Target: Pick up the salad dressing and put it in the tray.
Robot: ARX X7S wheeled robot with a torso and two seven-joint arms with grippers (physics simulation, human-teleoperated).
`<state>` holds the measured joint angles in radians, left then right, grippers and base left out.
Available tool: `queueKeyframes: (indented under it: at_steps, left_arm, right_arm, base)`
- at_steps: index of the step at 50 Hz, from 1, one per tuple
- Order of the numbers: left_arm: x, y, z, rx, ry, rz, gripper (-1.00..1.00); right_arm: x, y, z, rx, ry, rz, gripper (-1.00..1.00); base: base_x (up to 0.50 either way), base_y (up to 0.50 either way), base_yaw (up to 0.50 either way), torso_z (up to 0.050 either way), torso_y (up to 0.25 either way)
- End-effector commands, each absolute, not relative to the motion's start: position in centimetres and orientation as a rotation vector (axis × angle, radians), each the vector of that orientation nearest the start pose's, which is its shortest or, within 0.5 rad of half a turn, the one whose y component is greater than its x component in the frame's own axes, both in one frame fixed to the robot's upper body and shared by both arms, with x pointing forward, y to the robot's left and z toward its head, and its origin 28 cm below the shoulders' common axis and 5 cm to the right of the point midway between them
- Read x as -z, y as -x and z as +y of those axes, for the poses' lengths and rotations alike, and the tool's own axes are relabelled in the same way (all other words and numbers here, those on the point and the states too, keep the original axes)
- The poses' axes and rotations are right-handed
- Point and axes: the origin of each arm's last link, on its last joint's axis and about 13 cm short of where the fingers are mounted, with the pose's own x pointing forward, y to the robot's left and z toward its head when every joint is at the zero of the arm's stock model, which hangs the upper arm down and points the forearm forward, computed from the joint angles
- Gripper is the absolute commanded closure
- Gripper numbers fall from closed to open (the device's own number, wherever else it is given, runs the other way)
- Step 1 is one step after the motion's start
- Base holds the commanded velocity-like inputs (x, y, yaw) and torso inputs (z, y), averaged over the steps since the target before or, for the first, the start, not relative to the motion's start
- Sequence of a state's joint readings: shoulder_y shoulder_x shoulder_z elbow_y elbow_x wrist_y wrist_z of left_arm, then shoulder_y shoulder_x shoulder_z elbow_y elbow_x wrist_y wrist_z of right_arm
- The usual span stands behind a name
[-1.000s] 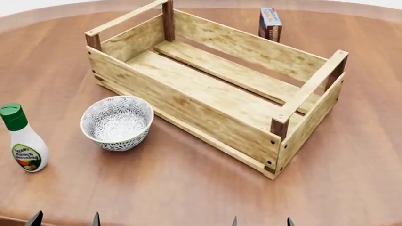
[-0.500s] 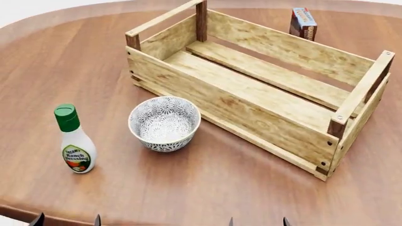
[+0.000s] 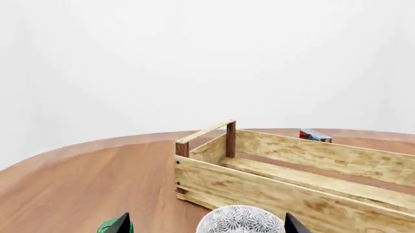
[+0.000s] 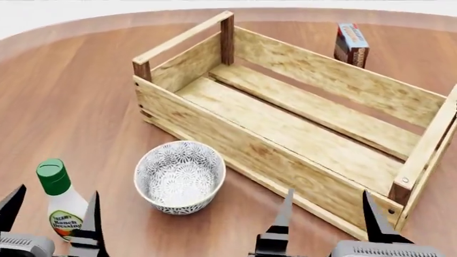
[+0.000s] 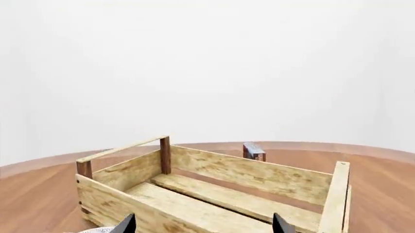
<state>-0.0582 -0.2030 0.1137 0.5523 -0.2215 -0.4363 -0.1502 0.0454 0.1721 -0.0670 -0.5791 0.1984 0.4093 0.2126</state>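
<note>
The salad dressing [image 4: 63,206] is a small white bottle with a green cap, standing upright on the wooden table at the near left. My left gripper [image 4: 57,193] is open, its two dark fingers flanking the bottle from the near side without touching it. In the left wrist view only the green cap [image 3: 112,226] shows, beside one fingertip. The tray [image 4: 236,140], a light wooden slat crate with dark corner posts, lies empty across the middle. My right gripper [image 4: 328,191] is open and empty in front of the tray's near wall [image 5: 149,213].
A grey-white patterned bowl [image 4: 180,176] stands between the bottle and the tray, and shows between the left fingers [image 3: 240,222]. A blue-and-brown carton [image 4: 350,43] stands behind the tray's far wall. The round table's near edge is close to both grippers.
Both grippers have come up much further into the head view, fingers open. The view has shifted, so the bottle and bowl now sit lower and the tray reaches the right edge.
</note>
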Motion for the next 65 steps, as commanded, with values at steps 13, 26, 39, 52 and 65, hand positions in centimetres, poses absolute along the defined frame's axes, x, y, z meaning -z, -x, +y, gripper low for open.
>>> queueKeyframes:
  at_steps: [13,26,39,52,65]
  left_arm:
    - [-15.8,-19.8,21.6,0.076,0.01,-0.253,-1.0]
    - [-15.8,-19.7,21.5,0.081,0.006,-0.261,-1.0]
    - [-15.7,-19.7,21.5,0.082,0.006,-0.263,-1.0]
    - [-15.6,-19.7,21.6,0.078,0.003,-0.266,-1.0]
    - [-15.6,-19.6,21.6,0.076,0.006,-0.268,-1.0]
  right_arm:
    - [-17.2,-19.3,-10.9,0.015,-0.017,-0.291,-1.0]
    - [-17.5,-19.4,-10.9,0.016,-0.015,-0.307,-1.0]
    - [-16.9,-19.2,-10.8,-0.029,-0.069,-0.362,-1.0]
    - [-16.5,-19.2,-10.7,-0.035,-0.045,-0.372,-1.0]
    - [-16.6,-19.1,-10.6,-0.057,-0.05,-0.369,-1.0]
  base:
    - [0.5,0.0,0.0,0.0,0.0]
    - [0.5,0.0,0.0,0.0,0.0]
    - [0.22,0.0,0.0,0.0,0.001]
    - [0.0,0.0,0.41,0.0,0.0]
    - [0.0,0.0,0.5,0.0,0.0]
